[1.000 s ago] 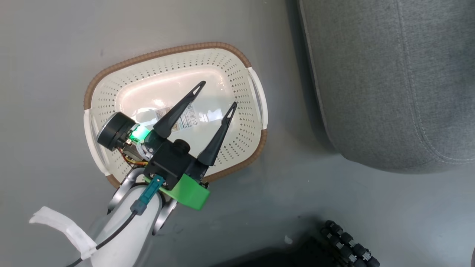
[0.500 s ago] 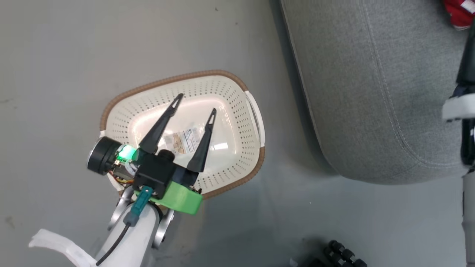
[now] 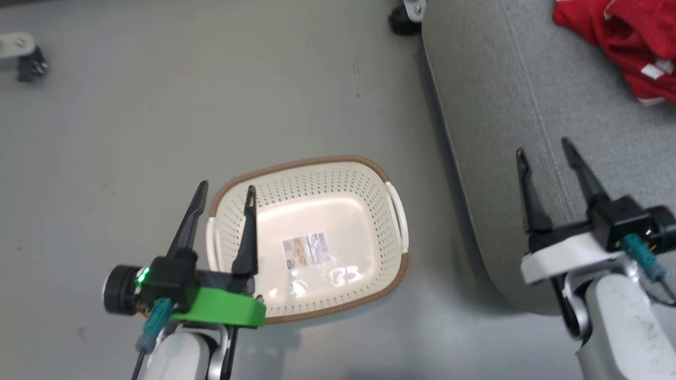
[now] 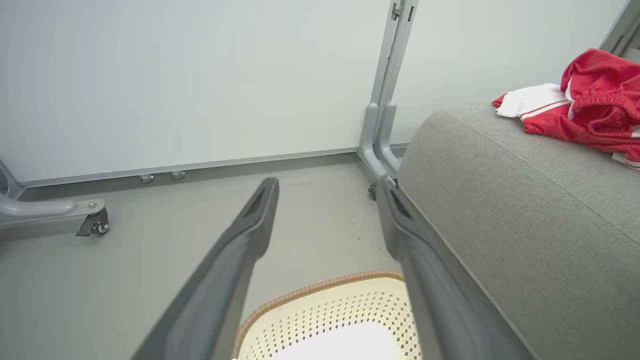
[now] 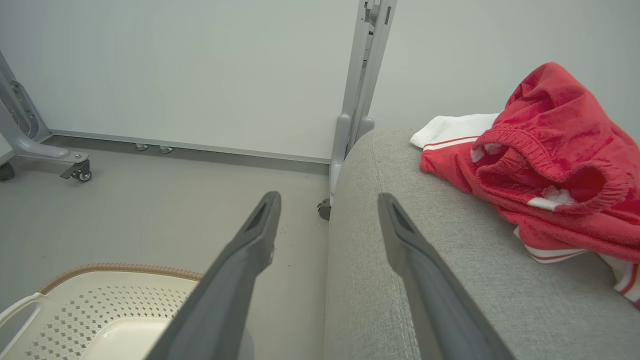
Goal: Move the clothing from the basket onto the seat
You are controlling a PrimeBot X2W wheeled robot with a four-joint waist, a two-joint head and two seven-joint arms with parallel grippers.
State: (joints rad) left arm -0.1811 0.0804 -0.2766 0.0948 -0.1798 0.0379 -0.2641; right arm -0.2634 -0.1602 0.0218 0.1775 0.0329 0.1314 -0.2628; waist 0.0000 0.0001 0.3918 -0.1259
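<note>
Clothing lies bunched on the seat, cut off by the head view's top right corner. Basket sits on the floor beside the seat with its sticker showing. Its near-left corner is hidden behind the left gripper, fingers spread and holding nothing; right gripper hangs over the seat edge, same deal.

The grey floor is smooth, with a few small dark specks. A pale wall panel stands along its far edge beside a grey metal upright, with a dark caster at its foot. A second grey metal leg with a caster wheel rests on the floor well to the left of the upright.
</note>
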